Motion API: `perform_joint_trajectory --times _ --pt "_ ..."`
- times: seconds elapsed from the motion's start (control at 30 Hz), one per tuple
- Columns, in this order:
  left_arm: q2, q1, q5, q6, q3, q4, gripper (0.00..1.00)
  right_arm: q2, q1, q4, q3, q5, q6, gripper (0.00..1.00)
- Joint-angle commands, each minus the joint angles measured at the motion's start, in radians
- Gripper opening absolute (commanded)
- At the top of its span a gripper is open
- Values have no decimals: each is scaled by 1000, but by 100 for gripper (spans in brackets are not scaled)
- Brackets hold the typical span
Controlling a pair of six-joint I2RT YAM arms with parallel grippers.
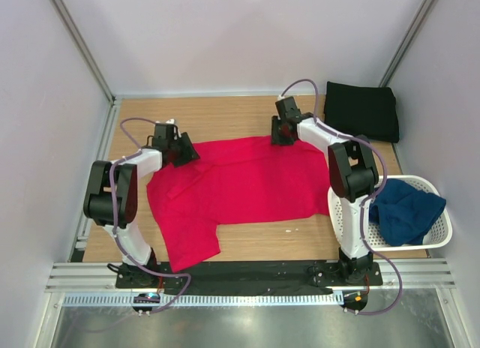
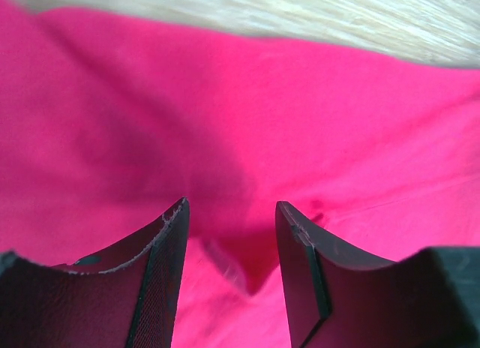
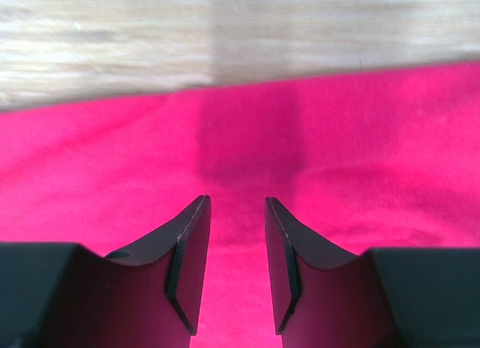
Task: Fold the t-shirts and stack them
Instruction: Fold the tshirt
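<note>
The red t-shirt lies spread open on the wooden table, in the middle of the top view. One flap of it trails toward the lower left of the frame. It has wrinkles and is not yet folded. The black t-shirt sits as a folded pad in the upper right, well apart from the red one. The navy t-shirt is bunched inside the white basket at the right edge.

The left gripper hangs over the red shirt's upper left edge. In its wrist view the fingers stand fairly wide apart, with nothing clamped between them. A small raised crease of red cloth shows low in the gap. The right gripper is at the shirt's top edge, right of centre. Its fingers are parted more narrowly and are also empty, with flat cloth beneath them and bare wood just beyond.

By the look of it, the step in hand is laying the red shirt out or starting its first fold, with the black one apparently done and the navy one waiting. The next move likely calls for both grippers to drop onto the far edge and pinch it at matching points. They would then need to carry it toward the bottom of the frame together, so that the fold lands square and does not skew.
</note>
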Motion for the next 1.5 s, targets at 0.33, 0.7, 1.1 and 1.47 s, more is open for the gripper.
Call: perform_joint_trajectory --times 0.33,0.7,1.1,1.47 --pt "-23 -12 281 21 -61 110 52 -90 5 13 -64 29 3 41" --pt "-207 -110 166 -71 -207 31 51 -94 5 13 -91 47 5 41" --pt "-307 -268 7 -145 -202 -92 51 -97 5 12 -107 50 8 41" --pt "-344 -32 -181 -7 -13 -289 62 -131 23 4 -131 21 -12 54"
